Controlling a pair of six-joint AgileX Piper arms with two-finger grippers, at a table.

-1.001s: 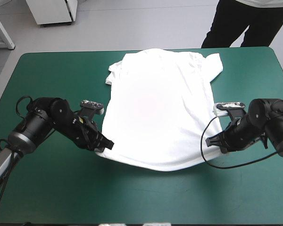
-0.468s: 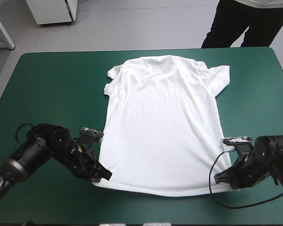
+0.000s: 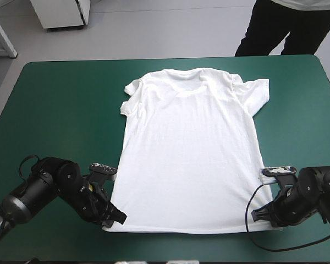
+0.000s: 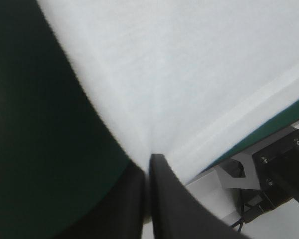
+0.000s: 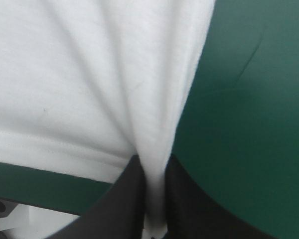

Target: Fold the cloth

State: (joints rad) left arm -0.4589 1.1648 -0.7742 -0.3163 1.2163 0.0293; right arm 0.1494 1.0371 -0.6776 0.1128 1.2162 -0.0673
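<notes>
teal-green cover [image 3: 55, 110] on the table now carries the t-shirt [image 3: 190, 154] spread flat, with its collar toward the table's far edge and its hem running straight just short of the table's near edge. earlier the hem sat around mid-table, sagging in a curve with the body bunched up. both arms have since dragged it back toward the near edge and the cloth has pulled out smooth. left gripper [image 3: 119, 218] is clamped on the hem corner toward the table's left edge, right gripper [image 3: 257, 215] on the corner toward the right edge. in both wrist views the black fingers are all but together with white fabric pinched between them. the sleeve toward the table's left edge looks a bit curled, the other lies flat. judgement: the flattening step is about done — folding itself not yet begun. the next move likely carries the held hem up toward the collar, or lets go and regrips a side.
</notes>
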